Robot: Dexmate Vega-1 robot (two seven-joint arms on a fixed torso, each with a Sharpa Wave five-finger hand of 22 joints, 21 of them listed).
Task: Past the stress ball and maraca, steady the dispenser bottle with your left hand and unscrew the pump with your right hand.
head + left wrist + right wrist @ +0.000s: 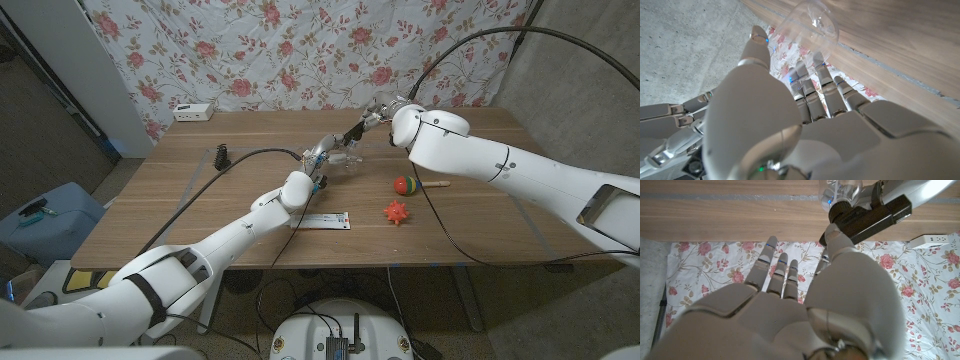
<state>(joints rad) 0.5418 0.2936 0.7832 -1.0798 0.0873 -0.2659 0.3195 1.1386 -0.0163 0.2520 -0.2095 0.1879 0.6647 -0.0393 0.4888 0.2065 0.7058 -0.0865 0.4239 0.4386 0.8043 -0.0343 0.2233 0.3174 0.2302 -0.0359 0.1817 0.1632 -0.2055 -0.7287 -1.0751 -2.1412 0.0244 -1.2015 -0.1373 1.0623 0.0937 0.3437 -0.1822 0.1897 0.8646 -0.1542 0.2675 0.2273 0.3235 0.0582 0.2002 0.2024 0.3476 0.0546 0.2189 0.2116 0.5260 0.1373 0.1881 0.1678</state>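
Curling around the clear dispenser bottle (345,160) at centre frame in the head view, the left hand (318,157) holds it just above the wooden table (200,200). The right hand (375,117) hovers just upper right of the bottle, thumb and forefinger closing on the end of its black pump. A maraca (406,185) and red stress ball (397,212) lie right of centre, a white card (323,220) below the bottle
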